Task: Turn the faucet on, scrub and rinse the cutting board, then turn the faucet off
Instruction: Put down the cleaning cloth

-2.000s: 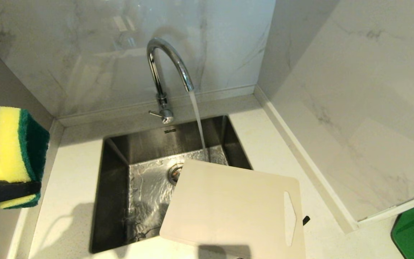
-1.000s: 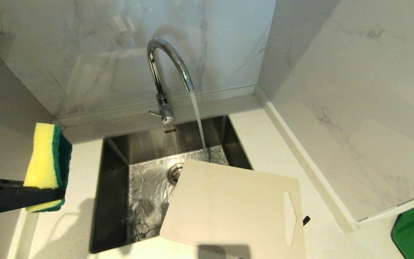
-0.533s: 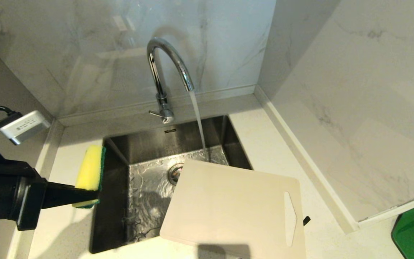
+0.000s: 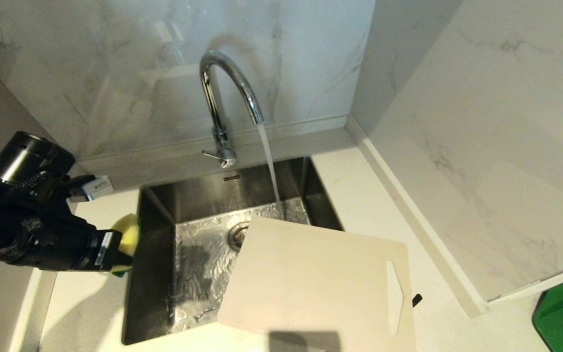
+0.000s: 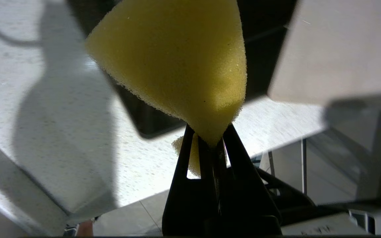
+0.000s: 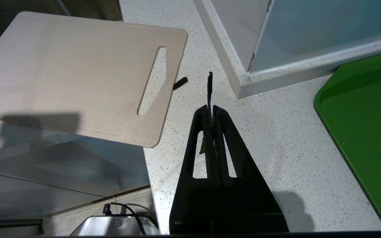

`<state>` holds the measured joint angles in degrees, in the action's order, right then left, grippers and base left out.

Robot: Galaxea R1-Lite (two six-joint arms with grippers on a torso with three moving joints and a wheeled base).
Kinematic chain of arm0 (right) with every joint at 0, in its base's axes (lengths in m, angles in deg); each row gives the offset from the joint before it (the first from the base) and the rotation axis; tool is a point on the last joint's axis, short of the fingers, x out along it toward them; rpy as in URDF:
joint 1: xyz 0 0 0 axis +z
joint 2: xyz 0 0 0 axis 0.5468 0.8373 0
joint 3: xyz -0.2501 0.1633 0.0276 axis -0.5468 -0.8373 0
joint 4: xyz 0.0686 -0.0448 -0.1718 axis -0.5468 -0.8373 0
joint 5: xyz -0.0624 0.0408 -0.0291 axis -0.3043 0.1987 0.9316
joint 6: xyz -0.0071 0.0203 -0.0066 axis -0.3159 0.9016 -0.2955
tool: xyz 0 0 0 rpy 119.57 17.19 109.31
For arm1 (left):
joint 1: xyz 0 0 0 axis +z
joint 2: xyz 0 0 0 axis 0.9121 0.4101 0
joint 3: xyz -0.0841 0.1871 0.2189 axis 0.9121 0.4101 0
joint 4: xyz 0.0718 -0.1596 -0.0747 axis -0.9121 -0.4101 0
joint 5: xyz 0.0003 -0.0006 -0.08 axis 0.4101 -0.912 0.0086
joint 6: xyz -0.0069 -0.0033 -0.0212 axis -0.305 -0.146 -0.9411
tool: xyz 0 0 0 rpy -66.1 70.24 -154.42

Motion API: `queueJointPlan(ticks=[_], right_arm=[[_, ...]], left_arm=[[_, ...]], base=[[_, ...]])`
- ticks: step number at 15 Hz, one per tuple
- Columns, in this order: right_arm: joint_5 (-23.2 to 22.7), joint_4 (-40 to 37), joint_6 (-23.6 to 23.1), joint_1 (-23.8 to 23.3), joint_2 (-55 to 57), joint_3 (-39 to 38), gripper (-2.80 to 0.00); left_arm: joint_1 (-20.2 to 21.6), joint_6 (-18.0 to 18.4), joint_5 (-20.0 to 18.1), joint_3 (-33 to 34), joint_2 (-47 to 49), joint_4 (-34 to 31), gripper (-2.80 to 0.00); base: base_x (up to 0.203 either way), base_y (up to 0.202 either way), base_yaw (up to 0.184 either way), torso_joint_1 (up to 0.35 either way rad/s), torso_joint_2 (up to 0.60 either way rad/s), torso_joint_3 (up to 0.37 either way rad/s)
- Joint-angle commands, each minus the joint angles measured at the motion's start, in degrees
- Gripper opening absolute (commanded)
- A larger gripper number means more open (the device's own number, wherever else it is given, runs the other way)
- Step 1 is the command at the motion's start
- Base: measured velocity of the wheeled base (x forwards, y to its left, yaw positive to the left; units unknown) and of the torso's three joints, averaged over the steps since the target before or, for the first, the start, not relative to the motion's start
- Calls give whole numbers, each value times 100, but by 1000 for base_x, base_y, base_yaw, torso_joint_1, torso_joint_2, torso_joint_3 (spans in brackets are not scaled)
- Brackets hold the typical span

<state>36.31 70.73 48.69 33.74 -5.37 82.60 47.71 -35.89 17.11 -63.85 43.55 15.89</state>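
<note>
In the head view, the chrome gooseneck faucet (image 4: pixel 226 93) pours a thin stream into the steel sink (image 4: pixel 203 254), whose floor ripples with water. The cutting board (image 4: pixel 318 281), smooth cream plastic with rounded corners and a slot handle, lies half over the sink's right rim and half on the speckled counter (image 4: pixel 91 293). The left gripper (image 4: pixel 115 252) hangs at the sink's left edge, clamped on the sponge (image 4: pixel 126 231). The unsupported board could tip into the basin if pressed hard there.

The left wrist view shows soft yellow foam pinched into a cone; its green side seems hidden.

In the right wrist view, the right gripper (image 6: pixel 211 110) sits closed and empty above the counter, beside a green tray (image 6: pixel 365 132).
</note>
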Motion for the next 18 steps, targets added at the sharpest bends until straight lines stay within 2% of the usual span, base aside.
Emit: queueJointPlan(ticks=[1,4,7,11,15,18], right_arm=[[0,1,1,2,1,-9,-280],[0,1,1,2,1,-9,-280],[0,1,1,2,1,-9,-280],[0,1,1,2,1,-9,-280],[0,1,1,2,1,-9,-280],[0,1,1,2,1,-9,-280]], left_arm=[[564,-4,-5,-183,639,-16,-280],[1241,266,-16,-401,1047,-17,-280],[1668,468,-10,-656,1408,-21,-280],[2026,502,9,-835,1832,-12,-280],[2232,511,10,-1182,2150,-17,-280],[2345,650,15,-1277,2316,-17,-280]], base=[[0,0,0,0,0,0],[0,0,0,0,0,0],[0,0,0,0,0,0],[0,0,0,0,0,0],[0,0,0,0,0,0],[0,0,0,0,0,0]])
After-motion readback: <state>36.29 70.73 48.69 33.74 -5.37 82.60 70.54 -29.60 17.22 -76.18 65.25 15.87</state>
